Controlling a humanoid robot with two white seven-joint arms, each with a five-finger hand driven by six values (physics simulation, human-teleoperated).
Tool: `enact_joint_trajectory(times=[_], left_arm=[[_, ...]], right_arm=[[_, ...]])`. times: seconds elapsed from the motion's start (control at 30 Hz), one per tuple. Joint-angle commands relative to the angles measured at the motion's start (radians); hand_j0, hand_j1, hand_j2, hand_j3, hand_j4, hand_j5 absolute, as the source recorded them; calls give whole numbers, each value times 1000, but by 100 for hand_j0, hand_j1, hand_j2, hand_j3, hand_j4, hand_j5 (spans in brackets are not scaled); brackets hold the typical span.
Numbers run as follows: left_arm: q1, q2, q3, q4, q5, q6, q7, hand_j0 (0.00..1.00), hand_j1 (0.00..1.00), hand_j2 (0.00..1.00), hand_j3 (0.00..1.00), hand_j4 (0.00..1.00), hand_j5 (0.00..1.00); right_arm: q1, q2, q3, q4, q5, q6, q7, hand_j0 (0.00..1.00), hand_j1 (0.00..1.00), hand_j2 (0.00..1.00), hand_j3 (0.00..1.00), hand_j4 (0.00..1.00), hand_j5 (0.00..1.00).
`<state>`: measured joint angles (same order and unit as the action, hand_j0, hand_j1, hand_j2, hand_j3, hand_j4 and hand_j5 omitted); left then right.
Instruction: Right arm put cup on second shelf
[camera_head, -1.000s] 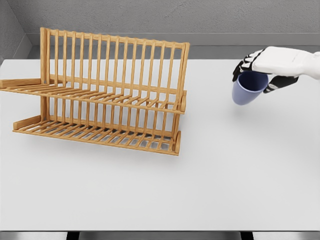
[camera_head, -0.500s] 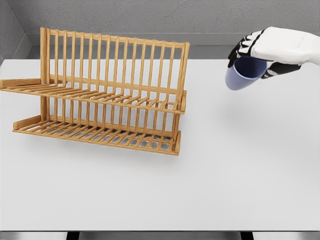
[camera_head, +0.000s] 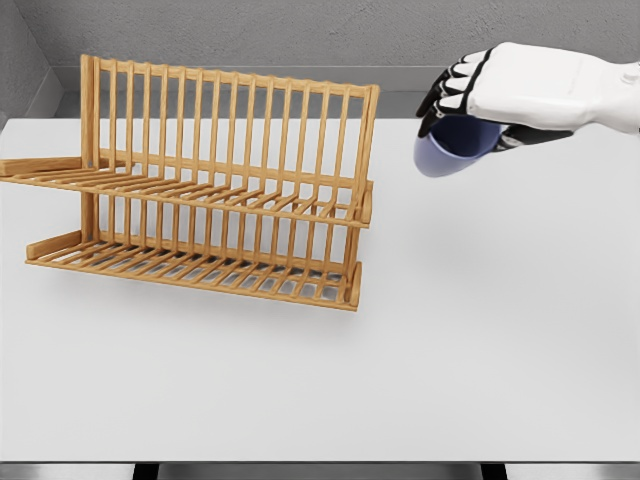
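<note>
Fingers of our right hand (camera_head: 500, 95) are gripping the blue plastic cup (camera_head: 450, 147), apparently tilted, above the white table (camera_head: 480, 330), right of the two-tier wooden rack (camera_head: 215, 185).

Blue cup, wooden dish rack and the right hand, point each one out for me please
blue cup (camera_head: 447, 152), head view, on its tilted side wall below the fingers
wooden dish rack (camera_head: 215, 199), head view, on the front rail of its upper shelf
right hand (camera_head: 520, 85), head view, on the white back of the hand
</note>
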<state>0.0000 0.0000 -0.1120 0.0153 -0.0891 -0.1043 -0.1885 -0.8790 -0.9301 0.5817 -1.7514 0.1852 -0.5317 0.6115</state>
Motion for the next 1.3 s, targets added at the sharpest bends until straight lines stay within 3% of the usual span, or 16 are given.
enact_joint_trajectory(times=[0.0, 0.8, 1.27], left_arm=[[0, 0, 0, 0, 0, 0, 0, 100, 100, 100, 100, 100, 100], [0, 0, 0, 0, 0, 0, 0, 100, 100, 100, 100, 100, 100], [0, 0, 0, 0, 0, 0, 0, 100, 100, 100, 100, 100, 100]], right_arm=[[0, 19, 0, -2, -4, 4, -1, 64, 64, 64, 64, 64, 64], [-28, 244, 53, -2, -3, 6, -1, 64, 64, 64, 64, 64, 64], [3, 286, 116, 0, 34, 25, -1, 65, 65, 65, 65, 65, 65]])
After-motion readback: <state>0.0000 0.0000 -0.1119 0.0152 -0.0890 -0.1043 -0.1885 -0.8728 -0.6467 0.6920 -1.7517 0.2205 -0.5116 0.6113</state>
